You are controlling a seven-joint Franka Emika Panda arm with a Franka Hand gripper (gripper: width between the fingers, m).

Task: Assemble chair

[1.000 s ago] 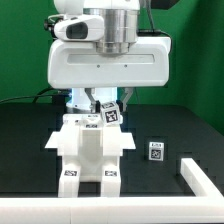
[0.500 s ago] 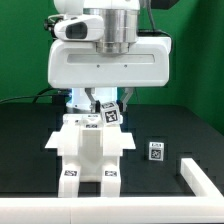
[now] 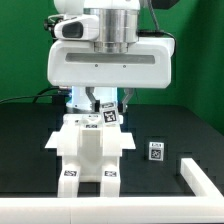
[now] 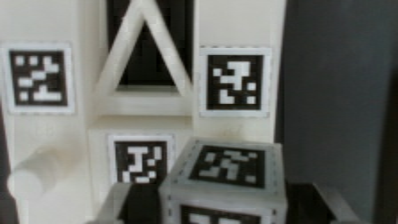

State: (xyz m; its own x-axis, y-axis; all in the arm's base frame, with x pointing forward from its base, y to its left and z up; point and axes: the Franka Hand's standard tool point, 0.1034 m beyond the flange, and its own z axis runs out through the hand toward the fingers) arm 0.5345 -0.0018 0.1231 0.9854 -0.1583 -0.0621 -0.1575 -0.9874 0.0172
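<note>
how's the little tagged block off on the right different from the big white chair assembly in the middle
Size: the small block is far smaller than the chair assembly. Place: the chair assembly stands below the robot arm; the small block lies alone toward the exterior view's right. Tags: the chair assembly shows several, the small block two. Both are white, tagged, and rest on the black table.

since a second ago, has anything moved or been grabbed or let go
The gripper has turned slightly, with the block it holds. The end effector sits low over the chair as before. The tagged block at the chair's top is in the same spot. The small tagged piece on the exterior view's right has not moved.
</note>
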